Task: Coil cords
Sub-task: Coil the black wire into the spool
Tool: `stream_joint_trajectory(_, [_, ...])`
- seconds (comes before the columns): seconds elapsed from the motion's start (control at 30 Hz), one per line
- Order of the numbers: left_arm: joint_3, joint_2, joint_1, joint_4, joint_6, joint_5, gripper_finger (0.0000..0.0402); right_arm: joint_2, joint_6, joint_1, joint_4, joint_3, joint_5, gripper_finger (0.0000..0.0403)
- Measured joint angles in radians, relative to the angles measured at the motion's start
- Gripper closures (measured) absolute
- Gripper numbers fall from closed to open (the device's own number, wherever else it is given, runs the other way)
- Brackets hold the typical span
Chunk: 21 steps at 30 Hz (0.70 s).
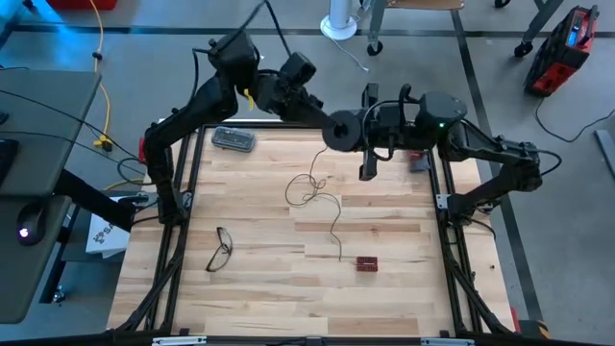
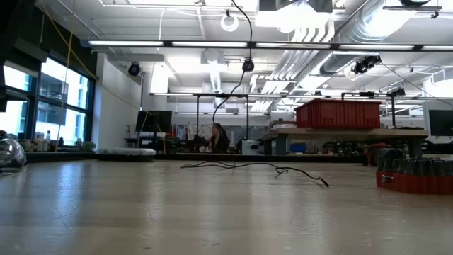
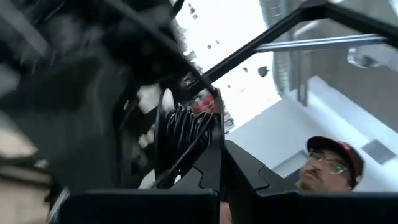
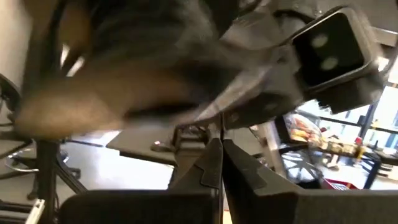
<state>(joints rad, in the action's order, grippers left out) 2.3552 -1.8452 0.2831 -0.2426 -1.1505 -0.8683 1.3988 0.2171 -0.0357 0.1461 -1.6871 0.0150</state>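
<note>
Winding looks like the step here: the left (image 1: 332,117) gripper is pinched shut on the black reel (image 1: 340,131), the right one shut beside it, up above the table's (image 1: 259,288) far edge, thin wire (image 1: 322,199) trailing down in loose loops, so next probably means turning the reel for another wrap.

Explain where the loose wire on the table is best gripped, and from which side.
Probably the wire along its straight run near the free end, from straight above: there it lies flat on the table, apart from the tangled loops and the red block.
</note>
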Motion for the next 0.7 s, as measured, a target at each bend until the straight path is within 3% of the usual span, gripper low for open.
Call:
stream_joint_trajectory(0.17, [0.001,-0.015,0.019,0.161,-0.072,-0.025,0.0401,0.02,-0.05,0.006,-0.081,0.0,0.047,0.0403])
stream_joint_trajectory(0.43, [0.001,-0.01,0.061,0.32,-0.05,-0.021,0.0401,0.075,-0.146,0.006,-0.189,-0.001,0.107,0.0403])
stream_joint_trajectory(0.7, [-0.001,0.032,0.131,0.323,-0.027,-0.06,0.0401,0.079,-0.167,0.01,-0.195,-0.002,0.105,0.0403])
